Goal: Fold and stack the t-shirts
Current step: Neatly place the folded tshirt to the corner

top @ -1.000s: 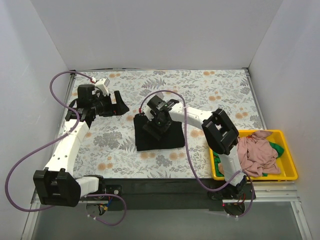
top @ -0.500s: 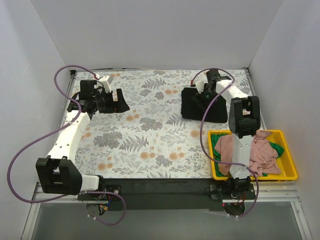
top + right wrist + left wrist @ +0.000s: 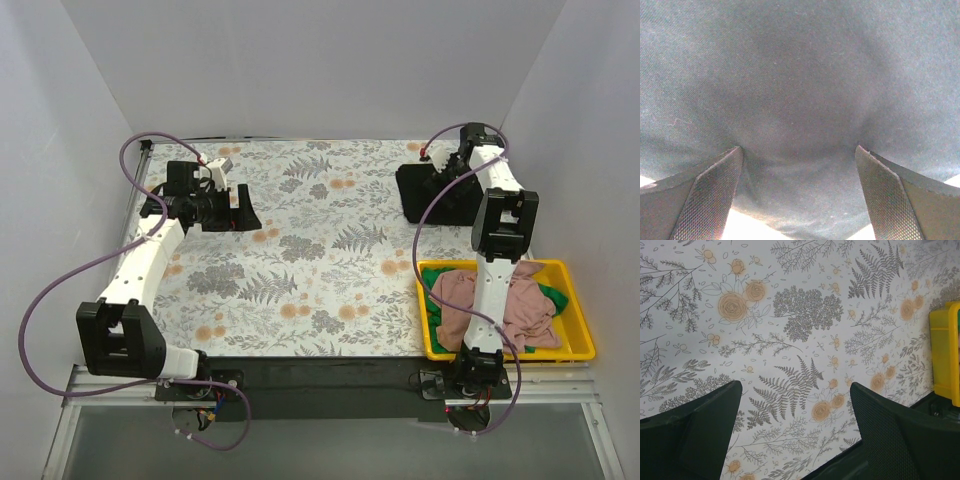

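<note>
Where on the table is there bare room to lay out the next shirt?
The middle of the tablecloth, between the left gripper and the black shirt, is bare. The right side is crowded: shirt far, yellow bin near.

The folded t-shirt (image 3: 418, 192) lies far right, behind the bin (image 3: 583, 347) of shirts (image 3: 522, 308).
</note>
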